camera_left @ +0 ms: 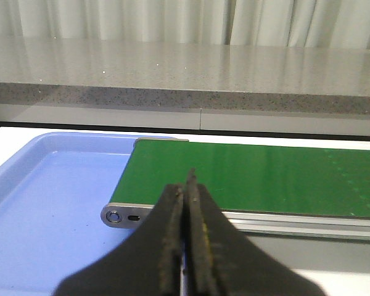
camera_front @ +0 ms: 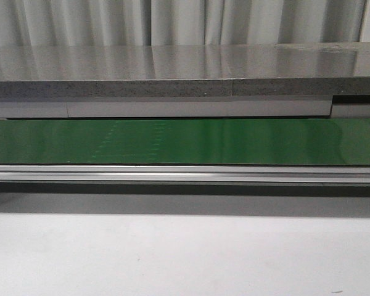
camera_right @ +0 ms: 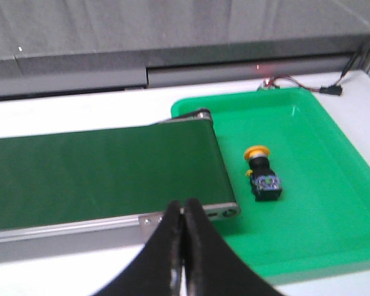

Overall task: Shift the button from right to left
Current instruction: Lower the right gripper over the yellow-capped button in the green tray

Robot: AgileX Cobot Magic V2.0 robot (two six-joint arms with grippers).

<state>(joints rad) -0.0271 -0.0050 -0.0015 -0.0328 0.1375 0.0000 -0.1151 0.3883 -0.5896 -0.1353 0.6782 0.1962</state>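
The button (camera_right: 263, 175) lies on its side in a green tray (camera_right: 333, 209), beside the end of the green belt (camera_right: 98, 172); its orange-yellow cap points away from the camera. My right gripper (camera_right: 184, 213) is shut and empty, over the belt's near rail, apart from the button. My left gripper (camera_left: 187, 185) is shut and empty, near the belt's other end (camera_left: 253, 179) beside a blue tray (camera_left: 43, 209). The front view shows the belt (camera_front: 185, 142) only; the button and both grippers are out of that view.
A grey stone counter (camera_front: 172, 71) runs behind the belt. An aluminium rail (camera_front: 185, 174) edges the belt's near side, with white tabletop (camera_front: 185, 259) in front. Wires with a connector (camera_right: 330, 89) lie beyond the green tray.
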